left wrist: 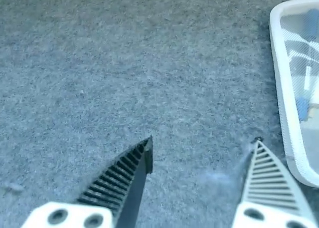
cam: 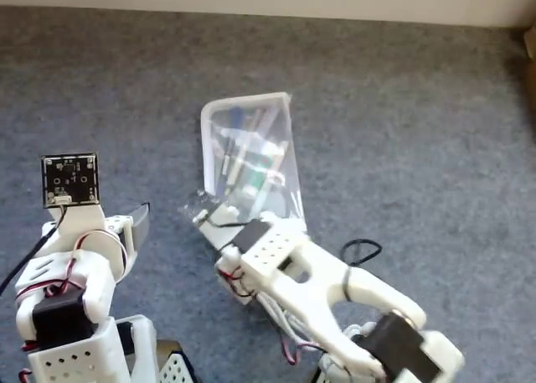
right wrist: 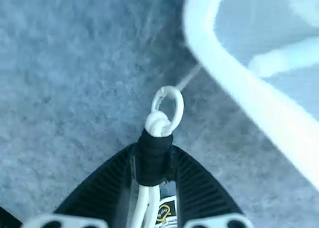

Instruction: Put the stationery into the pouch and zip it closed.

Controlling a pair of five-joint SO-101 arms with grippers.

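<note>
Grey carpet [cam: 419, 106], pouch [cam: 247, 148] partly under right arm [cam: 318, 291]

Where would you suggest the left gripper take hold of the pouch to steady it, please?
I'd take the pouch by its white bound edge, on the long side facing the left gripper. It lies flat, so come in low from that side, one finger under the seam; that rim looks stiffest, and the open jaws stand right beside it.

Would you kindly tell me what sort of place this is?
Most likely an indoor robot workbench: grey carpet-like matting covers the surface, two white plastic robot arms stand at its edge, and the right pincer holds a black-and-white cord pull beside a clear, white-edged pouch of pens.
</note>
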